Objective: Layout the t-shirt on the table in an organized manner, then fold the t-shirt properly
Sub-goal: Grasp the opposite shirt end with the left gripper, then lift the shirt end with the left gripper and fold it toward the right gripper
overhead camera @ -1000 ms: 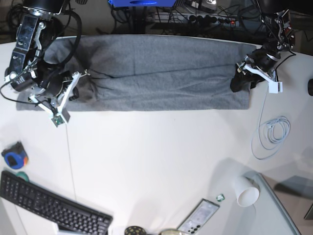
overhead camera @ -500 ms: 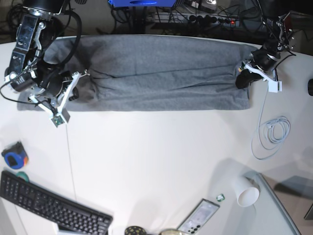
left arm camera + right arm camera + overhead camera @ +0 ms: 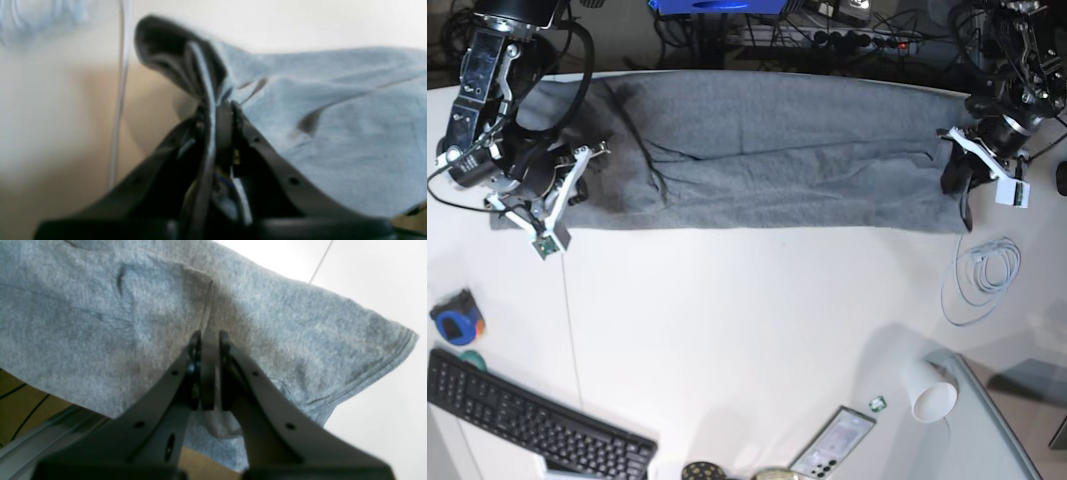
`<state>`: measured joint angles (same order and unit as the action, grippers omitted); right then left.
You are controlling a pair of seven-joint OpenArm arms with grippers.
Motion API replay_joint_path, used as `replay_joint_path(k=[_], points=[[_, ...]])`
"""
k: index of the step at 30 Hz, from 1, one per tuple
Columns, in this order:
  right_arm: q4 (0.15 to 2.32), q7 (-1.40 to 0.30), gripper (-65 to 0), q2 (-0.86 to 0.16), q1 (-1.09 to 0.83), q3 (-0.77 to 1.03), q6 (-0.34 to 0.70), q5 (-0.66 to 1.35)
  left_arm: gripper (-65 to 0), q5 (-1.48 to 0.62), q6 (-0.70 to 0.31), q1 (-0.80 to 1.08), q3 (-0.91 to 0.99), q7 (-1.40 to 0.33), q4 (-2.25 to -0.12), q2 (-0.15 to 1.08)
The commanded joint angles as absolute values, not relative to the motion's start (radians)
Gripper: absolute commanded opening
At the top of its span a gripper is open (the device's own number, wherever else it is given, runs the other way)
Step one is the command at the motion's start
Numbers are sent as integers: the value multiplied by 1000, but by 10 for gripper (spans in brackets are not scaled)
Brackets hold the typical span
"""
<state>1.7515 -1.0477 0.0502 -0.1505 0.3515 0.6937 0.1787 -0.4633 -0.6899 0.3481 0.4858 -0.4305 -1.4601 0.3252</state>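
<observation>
The left gripper pinches the t-shirt (image 3: 777,150), which lies as a long folded band across the far side of the bench (image 3: 747,330). Since a second ago the left gripper (image 3: 957,178) has closed on the shirt's right end and drawn it further right, shifting the band. The right gripper (image 3: 577,180) stays shut and empty over the left end, beside the sleeve (image 3: 377,350).
</observation>
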Motion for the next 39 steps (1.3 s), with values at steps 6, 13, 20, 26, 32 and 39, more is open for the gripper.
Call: replay_joint_path(k=[6,13,20,26,32,39], points=[[1771,-1036,-623,45,-137,352,698,189,-650,-395,-568,424,294,-418,-1716,329],[1771,-1032,-623,44,-137,352,698,189,-650,-331,-509,354,127,-541,-1728,225],[1771,-1030,-623,24,-137,364,698,191,-650,-331,-410,277,-2,-550,-1721,147],[1771,-1030,-623,22,-133,417,698,191,-650,-331,-334,213,-186,-550,-1644,143],[1771,-1030,-623,22,-133,458,698,191,-650,-331,-305,171,-295,-550,-1603,143],[1771,-1030,-623,22,-133,470,698,191,-650,-331,-289,148,-366,-550,-1590,142]])
